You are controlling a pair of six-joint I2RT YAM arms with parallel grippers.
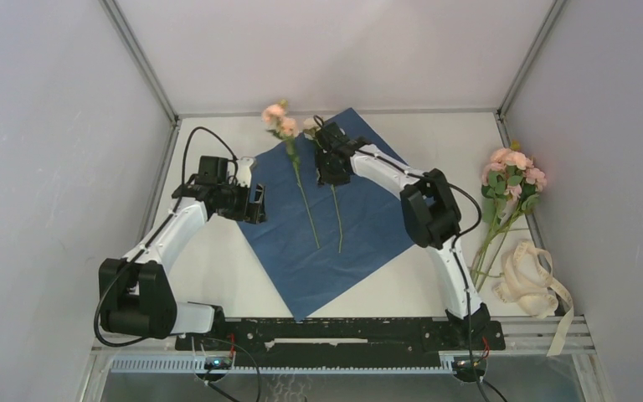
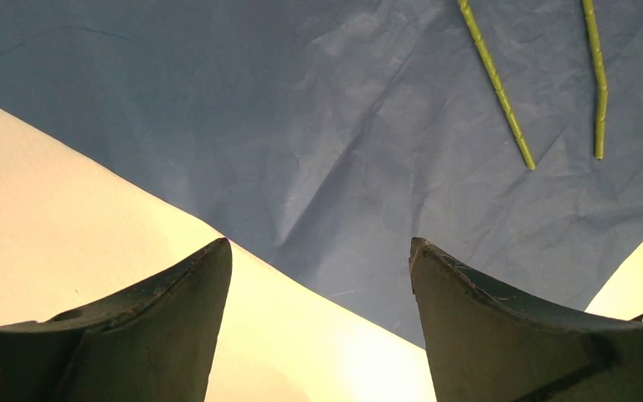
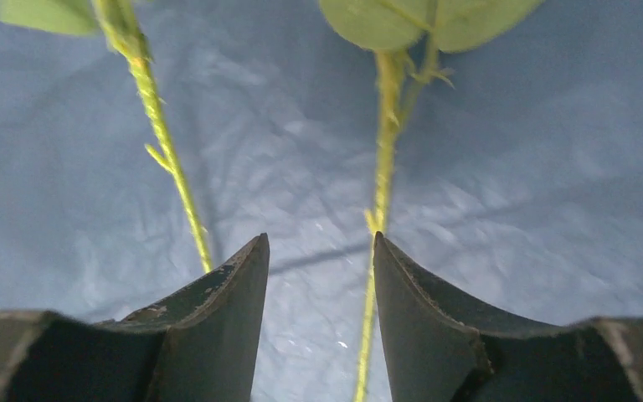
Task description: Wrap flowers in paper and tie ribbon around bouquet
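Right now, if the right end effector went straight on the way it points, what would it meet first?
Probably the flower stem lying between the right end effector fingers, then the blue paper under it; depth is unclear.

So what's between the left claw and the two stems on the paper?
Just bare navy paper; the left wrist view shows nothing else between the left gripper and the stems.

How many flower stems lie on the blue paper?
2. One stem lies left of the right gripper; the other runs beneath it. More flowers sit off the paper, to its right.
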